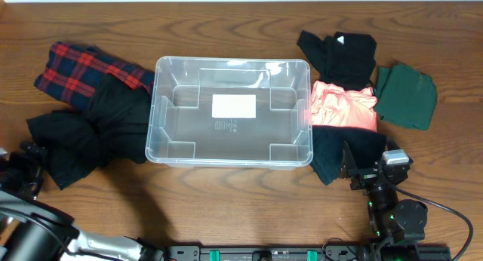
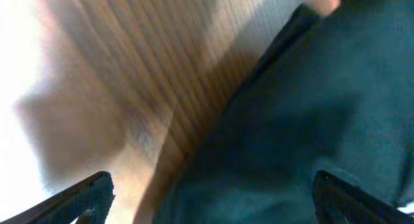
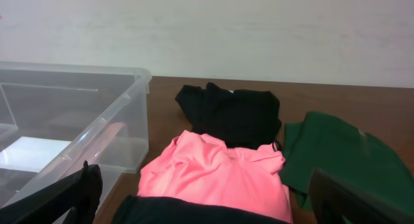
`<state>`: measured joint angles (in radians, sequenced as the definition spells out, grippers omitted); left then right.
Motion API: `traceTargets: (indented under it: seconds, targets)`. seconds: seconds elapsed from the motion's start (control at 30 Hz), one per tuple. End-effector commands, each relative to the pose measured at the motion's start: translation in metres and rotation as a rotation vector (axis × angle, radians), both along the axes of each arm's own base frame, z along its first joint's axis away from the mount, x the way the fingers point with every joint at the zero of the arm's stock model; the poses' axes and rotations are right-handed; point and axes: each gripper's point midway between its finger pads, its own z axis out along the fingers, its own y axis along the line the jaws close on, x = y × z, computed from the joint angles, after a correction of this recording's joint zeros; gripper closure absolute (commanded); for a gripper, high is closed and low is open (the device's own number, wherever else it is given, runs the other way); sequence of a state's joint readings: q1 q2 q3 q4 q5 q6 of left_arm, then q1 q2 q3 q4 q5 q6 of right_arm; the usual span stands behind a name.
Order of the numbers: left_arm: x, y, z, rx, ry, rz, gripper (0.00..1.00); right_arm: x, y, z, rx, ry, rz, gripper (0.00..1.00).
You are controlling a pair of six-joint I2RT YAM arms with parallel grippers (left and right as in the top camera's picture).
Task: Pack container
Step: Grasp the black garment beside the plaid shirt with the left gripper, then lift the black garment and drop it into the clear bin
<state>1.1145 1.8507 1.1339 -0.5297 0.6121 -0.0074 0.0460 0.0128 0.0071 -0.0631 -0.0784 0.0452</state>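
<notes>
Clear plastic container (image 1: 155,114), set empty at bench centre, is flanked by left gripper (image 2: 213,198) and right gripper (image 3: 210,201), both spread wide, nothing held; black garment (image 1: 75,140) could be pinched thinly and dropped across the rim.

- On wooden counter (image 1: 226,208): clear rectangular plastic bin (image 1: 232,60).
- Against its left side: red-plaid cloth (image 1: 79,71), black cloth (image 1: 90,133).
- Against its right side: pink cloth (image 1: 343,106); beyond, green cloth (image 1: 407,95).

Big clear rectangular plastic bin (image 1: 226,60) with rounded corners and a white base label, sitting upright and empty, ahead-left of the right jaws.
</notes>
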Motion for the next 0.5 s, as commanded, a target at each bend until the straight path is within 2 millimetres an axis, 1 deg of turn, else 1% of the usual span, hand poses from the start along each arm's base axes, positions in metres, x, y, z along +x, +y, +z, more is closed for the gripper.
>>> traceTargets:
  seconds: [0.0, 0.07, 0.13, 0.23, 0.27, 0.3, 0.37, 0.47]
  targets:
    - [0.016, -0.005, -0.003, -0.012, -0.081, -0.088, 0.02, 0.000, -0.001, -0.001, 0.012, 0.005, -0.005, 0.01]
    - [0.023, -0.010, -0.008, -0.025, -0.102, -0.118, 0.01, 0.000, -0.001, -0.001, 0.012, 0.005, -0.005, 0.01]
    - [0.029, -0.017, -0.016, -0.041, -0.100, -0.140, 0.02, 0.000, -0.001, -0.001, 0.012, 0.005, -0.005, 0.01]
    - [0.041, -0.029, -0.024, -0.040, -0.103, -0.208, 0.13, 0.000, -0.001, -0.001, 0.012, 0.005, -0.005, 0.01]
    - [0.045, -0.033, -0.025, -0.037, -0.107, -0.231, 0.18, 0.000, -0.001, -0.001, 0.012, 0.005, -0.005, 0.01]
    - [0.050, -0.038, -0.027, -0.034, -0.108, -0.252, 0.28, 0.000, -0.001, -0.001, 0.012, 0.005, -0.005, 0.01]
    - [0.058, -0.045, -0.028, -0.024, -0.111, -0.288, 0.45, 0.000, -0.001, -0.001, 0.012, 0.005, -0.005, 0.01]
    - [0.063, -0.051, -0.028, -0.026, -0.111, -0.310, 0.75, 0.000, -0.001, -0.001, 0.012, 0.005, -0.005, 0.01]
